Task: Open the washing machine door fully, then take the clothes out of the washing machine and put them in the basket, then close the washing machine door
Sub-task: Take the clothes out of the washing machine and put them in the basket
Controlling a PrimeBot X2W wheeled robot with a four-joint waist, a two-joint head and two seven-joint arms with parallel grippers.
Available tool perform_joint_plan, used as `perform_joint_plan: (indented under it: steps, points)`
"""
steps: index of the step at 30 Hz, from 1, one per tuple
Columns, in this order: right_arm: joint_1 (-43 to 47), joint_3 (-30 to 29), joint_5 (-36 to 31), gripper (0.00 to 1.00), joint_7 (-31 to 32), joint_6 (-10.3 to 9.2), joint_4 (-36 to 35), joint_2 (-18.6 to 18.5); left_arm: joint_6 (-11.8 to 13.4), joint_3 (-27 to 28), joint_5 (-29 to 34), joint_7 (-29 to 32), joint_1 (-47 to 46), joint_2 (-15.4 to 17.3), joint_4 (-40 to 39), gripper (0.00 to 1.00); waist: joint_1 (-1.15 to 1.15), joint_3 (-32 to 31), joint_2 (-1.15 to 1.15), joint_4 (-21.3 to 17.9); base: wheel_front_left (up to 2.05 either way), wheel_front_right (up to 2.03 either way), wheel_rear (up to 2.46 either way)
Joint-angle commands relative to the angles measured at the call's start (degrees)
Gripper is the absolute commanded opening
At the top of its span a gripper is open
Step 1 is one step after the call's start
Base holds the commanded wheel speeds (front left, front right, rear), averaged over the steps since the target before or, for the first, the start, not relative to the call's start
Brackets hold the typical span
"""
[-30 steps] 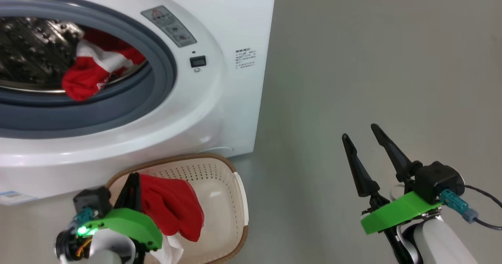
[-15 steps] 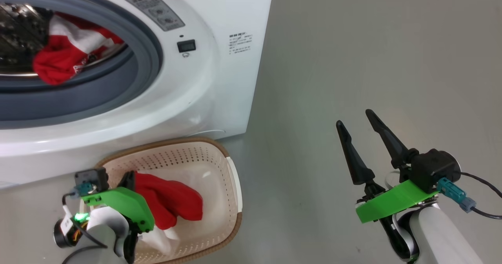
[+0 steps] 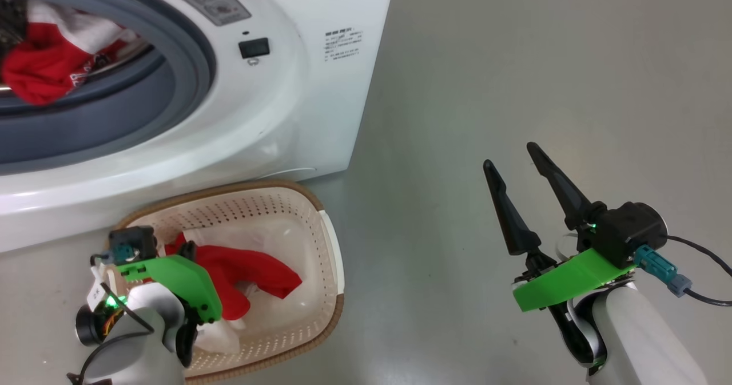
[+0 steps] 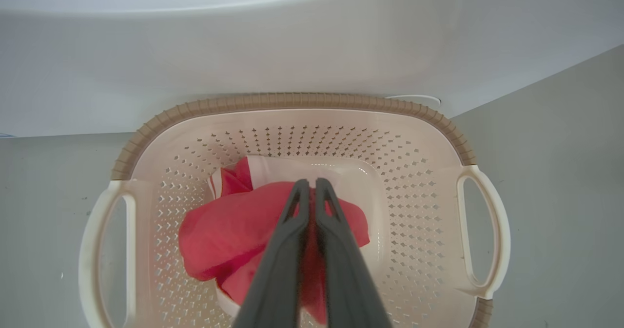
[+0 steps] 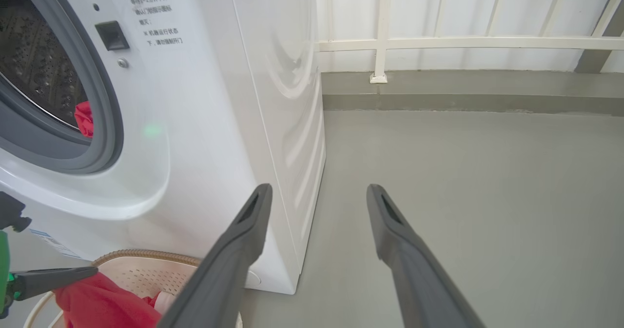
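Note:
The white washing machine fills the upper left of the head view, its grey ring open; the door is out of view. Red and white clothes lie at the drum's mouth, a red bit also in the right wrist view. The cream basket stands on the floor against the machine's front. My left gripper points down into the basket, shut on a red garment that rests on the basket's bottom. My right gripper hangs open over bare floor to the right, holding nothing.
Grey floor stretches to the right of the machine. A white railing and a low kerb close it off at the far side. A dark cable trails from my right wrist.
The head camera has shifted, sliding the machine up and left. My left gripper has lowered the red garment deeper into the basket. The right gripper stays open.

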Motion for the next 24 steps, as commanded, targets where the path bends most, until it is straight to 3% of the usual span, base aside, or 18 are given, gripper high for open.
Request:
perform_joint_plan:
  steps: [1,2,3,24]
  points:
    - [-0.8,1.3,0.6,1.00,-0.4,0.28,-1.2,0.2,0.1,0.8,0.0,-0.7,-0.7,1.5,-0.4,0.38,0.00,0.5,0.00,-0.2,0.00,0.00,0.00]
    - [-0.8,1.3,0.6,1.00,-0.4,0.28,-1.1,0.2,0.2,0.7,0.0,-0.9,-0.9,1.5,-0.2,0.56,0.00,0.4,0.00,-0.2,0.00,0.00,0.00]
    - [-0.8,1.3,0.5,1.00,-0.4,0.28,-1.0,0.2,0.2,0.6,0.0,-1.0,-1.0,1.5,-0.1,0.98,0.00,0.3,0.00,-0.2,0.00,0.00,0.00]
    - [2.2,0.1,0.0,1.00,-0.4,0.28,-0.1,-0.2,-2.3,-0.3,-0.5,-7.1,3.8,1.6,-2.7,1.00,0.00,-7.8,0.00,1.7,0.00,0.00,0.00]
